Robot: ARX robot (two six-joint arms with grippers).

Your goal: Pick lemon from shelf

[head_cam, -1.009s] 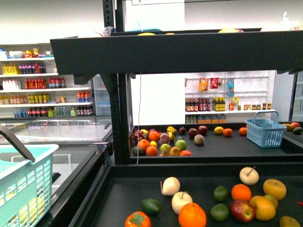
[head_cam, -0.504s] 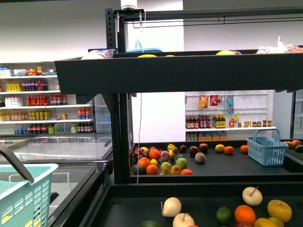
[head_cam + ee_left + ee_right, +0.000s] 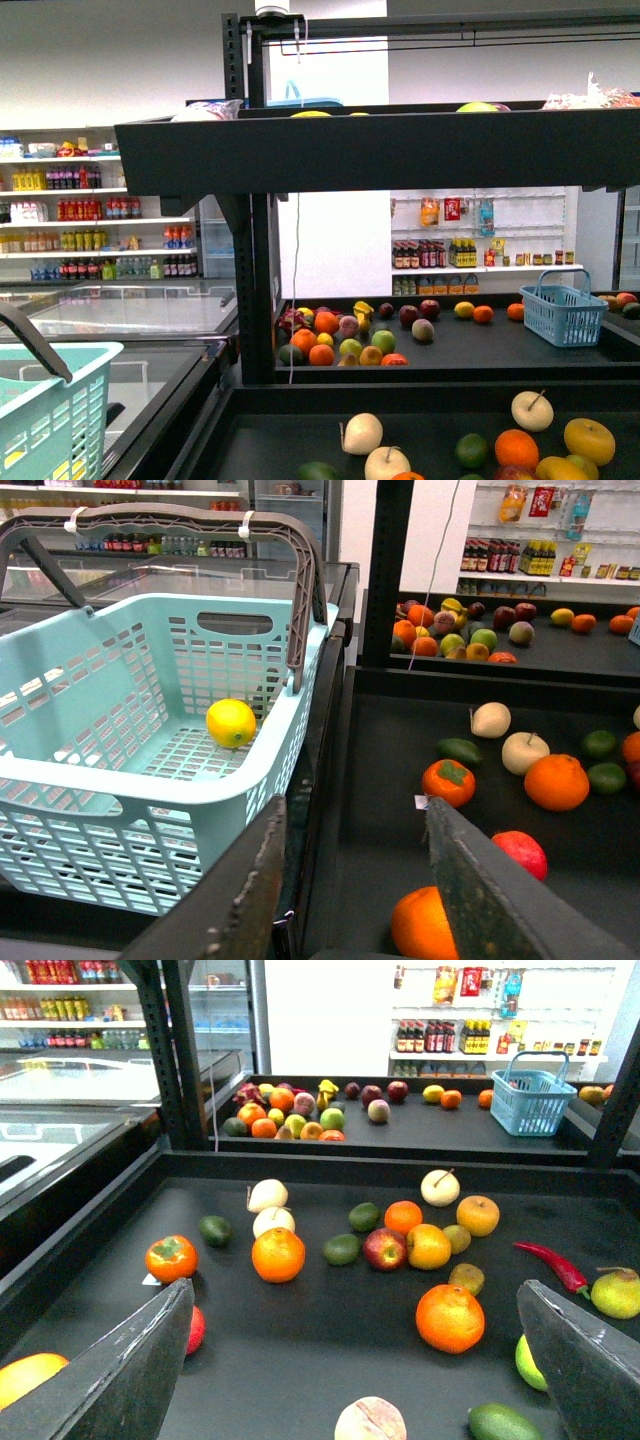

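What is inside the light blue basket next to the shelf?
Inside the light blue basket lies one lemon on the slotted floor, apart from the walls. The near wall hides the nearest strip of the floor.

A pale teal basket [image 3: 150, 780] with a brown handle [image 3: 300, 610] sits close beside the left hand, off to its left. Just ahead of the right hand lie an orange [image 3: 450, 1317], a red apple [image 3: 384, 1248] and a red chili pepper [image 3: 550, 1265], near one another on the dark tray. Well beyond both hands stand a blue basket [image 3: 563, 313] and white shelves of bottles [image 3: 100, 225].
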